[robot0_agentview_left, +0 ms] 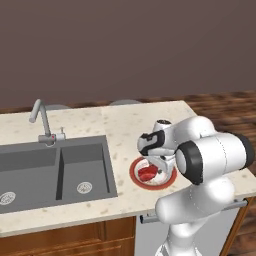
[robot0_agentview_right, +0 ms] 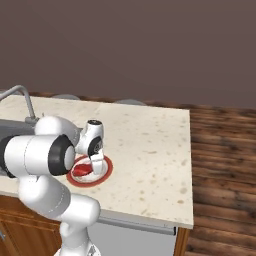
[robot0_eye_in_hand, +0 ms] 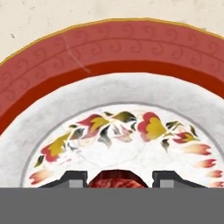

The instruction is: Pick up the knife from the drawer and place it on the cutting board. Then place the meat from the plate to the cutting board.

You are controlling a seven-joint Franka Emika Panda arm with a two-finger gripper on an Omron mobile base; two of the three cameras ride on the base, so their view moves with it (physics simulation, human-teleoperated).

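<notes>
The robot's gripper point(robot0_eye_in_hand: 118, 178) is down on the plate point(robot0_eye_in_hand: 109, 48), and its two fingers point(robot0_eye_in_hand: 74, 179) are still open around the meat point(robot0_eye_in_hand: 117, 180), one on each side. The meat point(robot0_agentview_left: 146, 173) lies on the white middle of the plate point(robot0_agentview_left: 136, 176). The plate sits on the counter point(robot0_agentview_left: 125, 125), just beside the sink point(robot0_agentview_left: 50, 170) with its tap point(robot0_agentview_left: 42, 120).

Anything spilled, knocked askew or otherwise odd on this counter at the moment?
Nothing stands out. The plate sits flat on the counter right of the sink, the meat lies on it, and the gripper is down over the plate with a finger on each side of the meat. No spills or damage visible.
</notes>
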